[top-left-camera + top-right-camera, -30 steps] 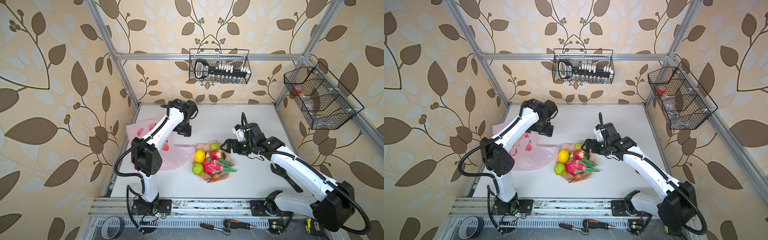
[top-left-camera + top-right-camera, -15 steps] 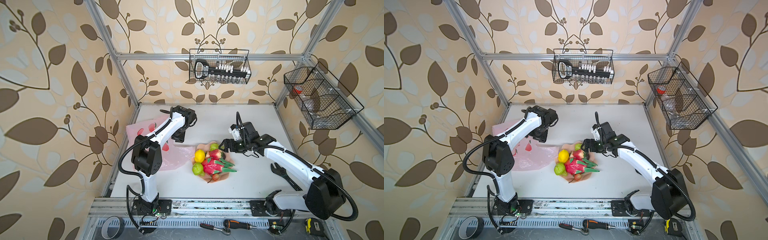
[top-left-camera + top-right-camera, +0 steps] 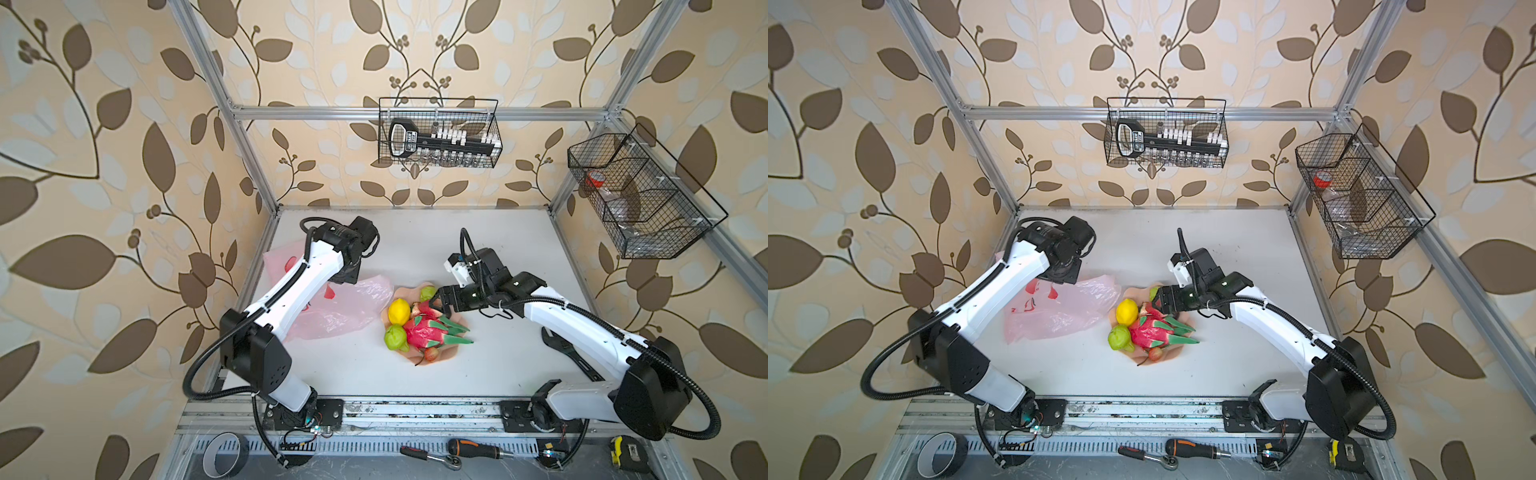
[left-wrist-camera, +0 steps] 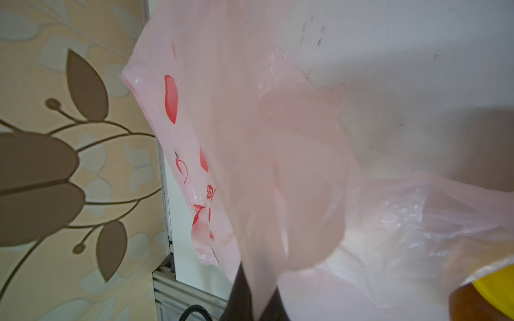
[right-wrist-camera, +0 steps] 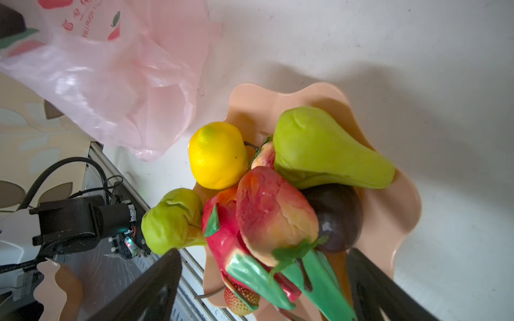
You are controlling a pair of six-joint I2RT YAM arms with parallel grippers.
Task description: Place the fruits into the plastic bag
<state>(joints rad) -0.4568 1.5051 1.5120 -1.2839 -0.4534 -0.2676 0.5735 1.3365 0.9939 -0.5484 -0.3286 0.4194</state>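
- Left arm reaches far out over the left of the tabletop (image 3: 457, 249), wrist bent down. In the wrist view the left hand (image 4: 258, 303) is pressed together, pinching a fold of the plastic bag (image 3: 340, 316). It is hidden under the wrist in both top views.
- Right arm comes in low from the right. The right hand (image 5: 262, 251) is spread, its fingers either side of the fruit pile.
- Bag lies crumpled on the tabletop, just beside the plate (image 5: 395, 222).
- Counts, all on the plate:
  - 1 lemon (image 3: 399, 311)
  - 2 green pears (image 3: 395, 336)
  - 1 dragon fruit (image 3: 424, 332)
  - 1 plum (image 5: 339, 219)
  - 1 strawberry (image 3: 431, 354)
  - 1 red-yellow fruit (image 5: 275, 219) on top, with a smaller one half hidden behind it
- Versus a second ago:
  - left hand has gone from spread to clamped on the bag
  - right hand has edged in over the plate
  - fruits and plate are unmoved
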